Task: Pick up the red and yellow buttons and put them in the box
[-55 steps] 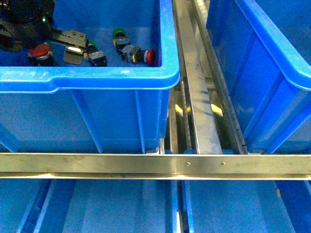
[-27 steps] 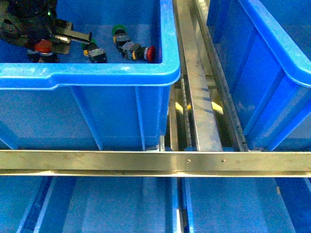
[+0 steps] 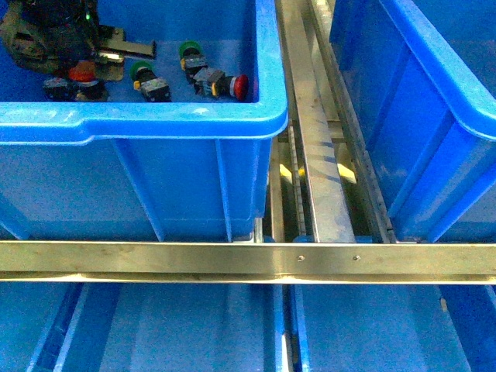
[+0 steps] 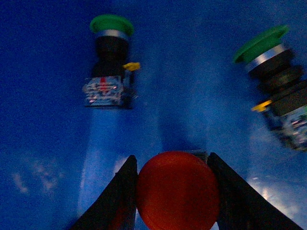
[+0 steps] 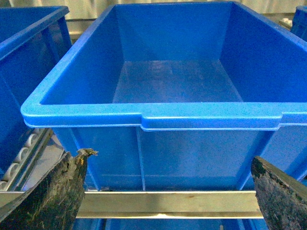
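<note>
Left pincer is closed on a red button: the two dark fingers press against either side of the domed cap. In the front view that red button sits under the left arm, at the far left inside the blue bin. Cannot tell if it is off the bin floor or touching it.

A second red button lies on its side close to the bin's right wall, cap pointing right, dark body toward the left. Two green buttons lie between it and the held one, the nearer one's dark body touching the body of this red button. The left wrist view shows both green caps beyond the held cap, bodies lying flat on the blue floor.

Right pincer is wide open with nothing between the fingers; it hangs in front of an empty blue box. In the front view this box stands right of the bin, with a roller track between them. A metal rail crosses in front.
</note>
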